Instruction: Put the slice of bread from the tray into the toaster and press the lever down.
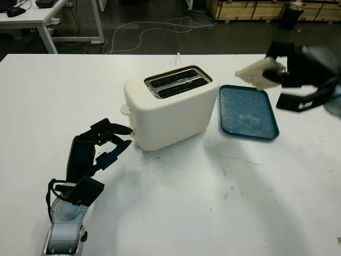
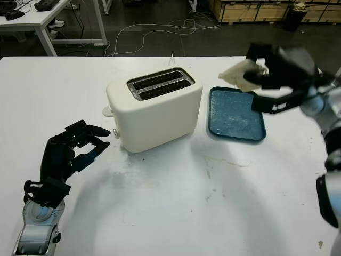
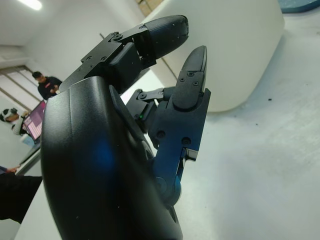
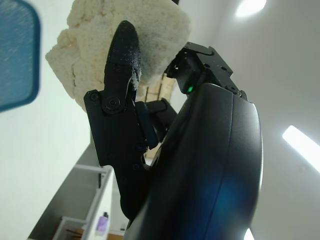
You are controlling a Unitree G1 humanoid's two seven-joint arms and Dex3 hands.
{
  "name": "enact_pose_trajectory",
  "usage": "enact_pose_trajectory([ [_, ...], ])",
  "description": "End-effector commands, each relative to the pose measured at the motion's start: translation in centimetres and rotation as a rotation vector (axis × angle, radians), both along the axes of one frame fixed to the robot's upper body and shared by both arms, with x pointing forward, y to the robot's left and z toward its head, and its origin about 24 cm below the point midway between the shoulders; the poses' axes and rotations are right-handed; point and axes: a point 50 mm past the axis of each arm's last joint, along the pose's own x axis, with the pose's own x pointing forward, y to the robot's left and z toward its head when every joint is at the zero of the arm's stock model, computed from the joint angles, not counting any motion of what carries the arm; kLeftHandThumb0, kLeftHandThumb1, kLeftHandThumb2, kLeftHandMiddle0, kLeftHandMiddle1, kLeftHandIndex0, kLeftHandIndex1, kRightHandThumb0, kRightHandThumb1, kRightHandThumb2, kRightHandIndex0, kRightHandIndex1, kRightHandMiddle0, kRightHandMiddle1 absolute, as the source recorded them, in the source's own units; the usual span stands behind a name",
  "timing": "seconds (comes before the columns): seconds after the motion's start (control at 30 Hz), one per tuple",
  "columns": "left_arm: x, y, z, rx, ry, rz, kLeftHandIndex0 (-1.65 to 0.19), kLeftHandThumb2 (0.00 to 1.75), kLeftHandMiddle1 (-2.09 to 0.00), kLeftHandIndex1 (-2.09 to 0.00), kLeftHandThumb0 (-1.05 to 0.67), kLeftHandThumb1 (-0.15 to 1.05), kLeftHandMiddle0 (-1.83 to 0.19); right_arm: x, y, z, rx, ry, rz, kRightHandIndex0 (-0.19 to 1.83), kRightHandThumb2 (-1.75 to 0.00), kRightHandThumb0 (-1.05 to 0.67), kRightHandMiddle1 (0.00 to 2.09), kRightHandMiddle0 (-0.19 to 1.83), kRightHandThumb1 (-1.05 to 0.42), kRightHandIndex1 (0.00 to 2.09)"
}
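Observation:
My right hand (image 1: 277,72) hangs in the air above the far right corner of the blue tray (image 1: 248,112), shut on the slice of bread (image 1: 257,73). In the right wrist view a black finger (image 4: 122,55) presses across the pale bread (image 4: 155,30). The cream toaster (image 1: 169,108) stands left of the tray with two open slots (image 1: 176,82) on top. Its lever knob (image 2: 115,133) sticks out of the end facing my left hand. My left hand (image 1: 114,140) is nearly shut, just left of the toaster's near end, holding nothing.
The tray's bare bottom is dusted with crumbs. White table surface (image 1: 224,202) spreads in front of the toaster and tray. A white cable (image 1: 154,29) runs over the dark floor behind the table, and another desk (image 1: 37,18) stands at the back left.

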Motion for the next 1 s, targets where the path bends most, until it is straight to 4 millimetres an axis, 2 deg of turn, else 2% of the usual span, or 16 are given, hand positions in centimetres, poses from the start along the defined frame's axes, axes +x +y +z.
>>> enact_pose_trajectory([
  [0.0, -0.1, -0.1, 0.1, 0.002, -0.009, -0.002, -0.73, 0.02, -1.25, -0.90, -0.24, 0.92, -0.72, 0.3, 0.5, 1.7, 0.056, -0.013, 0.028, 0.85, -0.38, -0.54, 1.75, 0.62, -0.92, 1.75],
  [0.2, -0.1, -0.1, 0.1, 0.013, -0.014, -0.001, -0.73, 0.03, -1.25, -0.90, -0.24, 0.92, -0.72, 0.7, 2.1, 5.1, 0.136, 0.014, 0.131, 0.85, -0.35, -0.51, 1.75, 0.62, -0.92, 1.75],
  [0.43, 0.0, -0.2, 0.0, 0.000, -0.012, -0.010, -0.73, 0.03, -1.25, -0.89, -0.24, 0.92, -0.72, 1.5, 6.5, 7.7, 0.186, 0.094, 0.308, 0.96, -0.29, -0.48, 1.75, 0.74, -0.92, 1.75],
  [0.53, -0.1, -0.2, 0.0, -0.003, -0.007, -0.011, -0.73, 0.03, -1.25, -0.89, -0.24, 0.92, -0.71, 1.7, 8.6, 8.0, 0.164, 0.146, 0.396, 1.01, -0.29, -0.49, 1.75, 0.79, -0.92, 1.75],
  [0.7, -0.1, -0.2, -0.1, -0.001, -0.011, -0.008, -0.73, 0.03, -1.25, -0.88, -0.25, 0.92, -0.72, 2.0, 11.1, 8.1, 0.156, 0.258, 0.467, 1.10, -0.25, -0.53, 1.75, 0.90, -0.92, 1.75],
  [0.9, -0.1, -0.2, -0.1, -0.005, -0.003, -0.002, -0.73, 0.03, -1.26, -0.88, -0.24, 0.92, -0.72, 2.1, 12.7, 7.7, 0.167, 0.382, 0.523, 1.09, -0.27, -0.50, 1.75, 0.91, -0.92, 1.75],
  [0.97, -0.1, -0.2, -0.1, -0.001, -0.011, -0.009, -0.73, 0.03, -1.26, -0.88, -0.24, 0.92, -0.72, 2.1, 13.0, 7.4, 0.138, 0.375, 0.526, 1.08, -0.27, -0.51, 1.75, 0.90, -0.92, 1.75],
])
